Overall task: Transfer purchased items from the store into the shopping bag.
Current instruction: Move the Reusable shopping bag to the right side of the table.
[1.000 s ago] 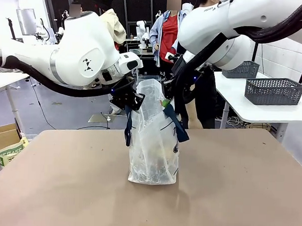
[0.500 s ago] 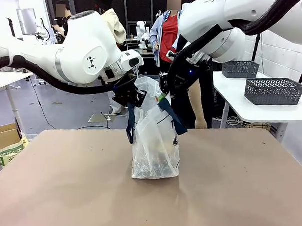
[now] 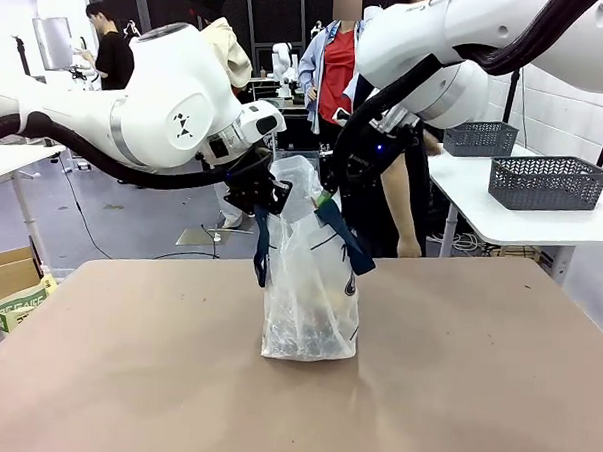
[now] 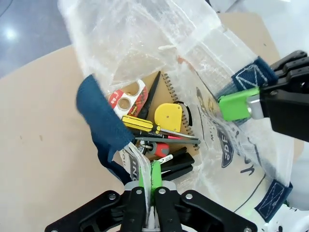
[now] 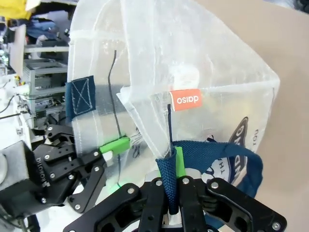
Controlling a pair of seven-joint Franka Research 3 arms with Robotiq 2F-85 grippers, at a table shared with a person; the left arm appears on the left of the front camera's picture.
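The shopping bag [image 3: 309, 281], translucent white with navy straps, stands upright at the middle of the table. My left gripper [image 3: 267, 198] is shut on its left rim and my right gripper [image 3: 329, 197] on its right rim and strap, holding the mouth apart. The left wrist view looks down into the bag [image 4: 203, 58] past my shut left gripper [image 4: 149, 193]. The purchased items lie at the bottom: a tan spiral notebook [image 4: 164, 92], a yellow tape measure [image 4: 169, 116], a red-and-white tape dispenser [image 4: 128, 99] and screwdrivers [image 4: 140, 124]. My right gripper [image 5: 173, 193] pinches a navy strap [image 5: 166, 169]. The store is out of view.
The brown table [image 3: 475, 384] lies bare around the bag. Two dark grey mesh baskets [image 3: 547, 182] stand on a white side table at the right. A person stands behind the bag at the far side. A cardboard box [image 3: 9, 283] sits on the floor at the left.
The bag has stayed nearly in place, with both grippers keeping their hold on it. The right arm's elbow moved up.
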